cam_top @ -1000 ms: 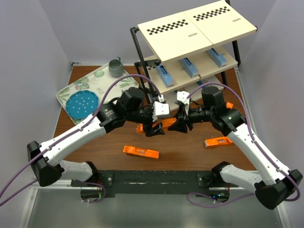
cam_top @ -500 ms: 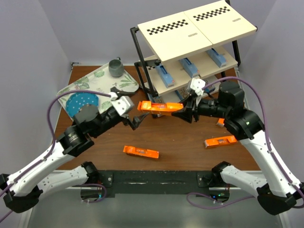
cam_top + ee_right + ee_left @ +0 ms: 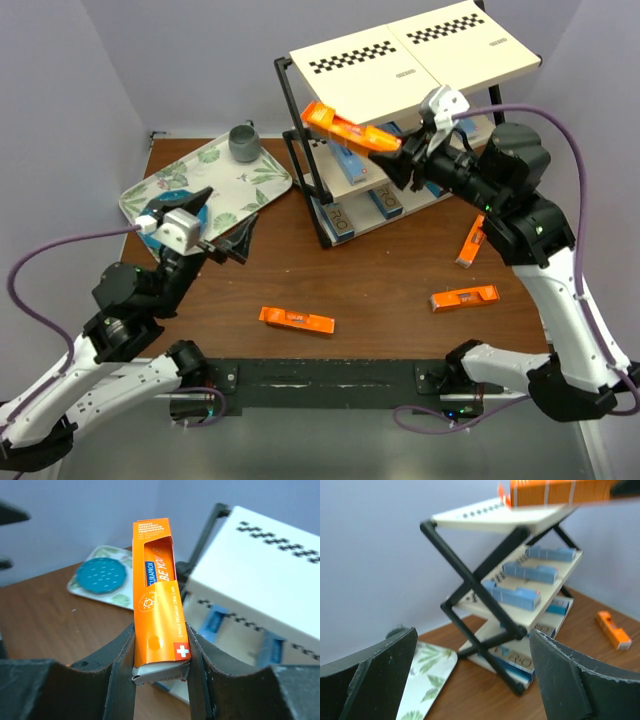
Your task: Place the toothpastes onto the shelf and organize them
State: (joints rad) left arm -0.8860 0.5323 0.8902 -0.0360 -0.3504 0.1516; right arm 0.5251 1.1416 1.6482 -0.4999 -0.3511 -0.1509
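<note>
My right gripper [image 3: 405,152] is shut on an orange toothpaste carton [image 3: 346,127] and holds it high at the left front of the shelf [image 3: 420,60], by the top board's edge. In the right wrist view the carton [image 3: 156,585] stands upright between my fingers [image 3: 120,660]. My left gripper [image 3: 218,222] is open and empty, raised at the left near the tray. Blue cartons [image 3: 350,160] lie on the middle tier, and silver-white and blue ones [image 3: 338,218] on the bottom tier. Three orange cartons lie on the table: one near the front [image 3: 295,319], one at the right [image 3: 464,298], one tilted by the shelf [image 3: 470,240].
A leaf-patterned white tray [image 3: 215,175] at the back left holds a blue dotted disc [image 3: 160,213] and a grey cup [image 3: 243,142]. Purple cables loop from both arms. Grey walls close in the table on both sides.
My right gripper has lifted the orange carton up to the shelf's top board. My left gripper let it go, opened and drew back to the left.
</note>
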